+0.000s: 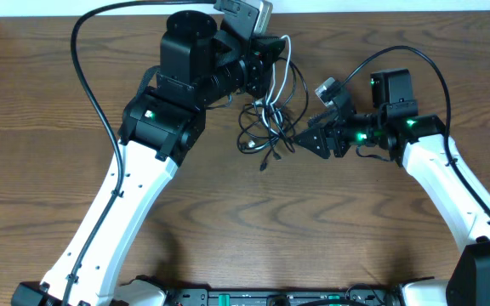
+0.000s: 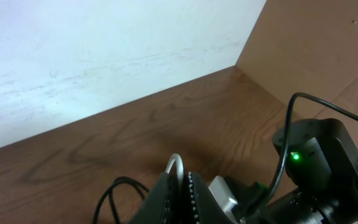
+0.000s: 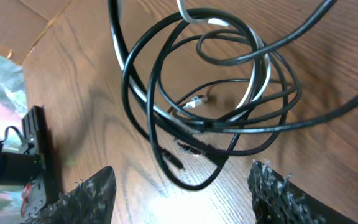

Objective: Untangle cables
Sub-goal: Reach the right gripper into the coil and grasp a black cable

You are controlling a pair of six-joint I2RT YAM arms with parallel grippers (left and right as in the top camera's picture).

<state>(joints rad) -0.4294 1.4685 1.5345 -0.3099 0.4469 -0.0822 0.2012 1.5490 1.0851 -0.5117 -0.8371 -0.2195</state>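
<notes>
A: From above, what lies where?

B: The cables (image 1: 266, 123) hang in one tangled bunch from the left gripper, above the bare worktop (image 1: 41, 170), close to its far edge and about mid-width. The left arm (image 1: 134, 187) reaches in from the near-left corner and the right arm (image 1: 441, 170) from the right side. The bunch hangs between the ends of the two arms. That makes two arms and one bunch.

A: And the left wrist camera?

B: The left gripper (image 2: 182, 190) is closed, its jaws pinching a loop of the white-grey cable (image 2: 178, 159), which arches up just above them. One of the black cables (image 2: 123, 180) curves at the lower left. Beyond is the worktop's far edge, with a white wall (image 2: 104, 50) behind it and a cardboard panel (image 2: 316, 37) meeting the wall at the right. The right arm, with one green light (image 2: 295, 156) lit, fills the lower right.

A: The right wrist camera?

B: The right gripper (image 3: 180, 180) stands open, its two fingers (image 3: 92, 196) wide apart and touching nothing. The black cables hang coiled in the air just ahead, and the nearest loop dips toward the gap between the fingertips. The white-grey cable threads through the far side of the coil. I count three small plugs (image 3: 197, 99), one pale and two black. How many black cables make up the coil I cannot tell, because they overlap too much.
</notes>
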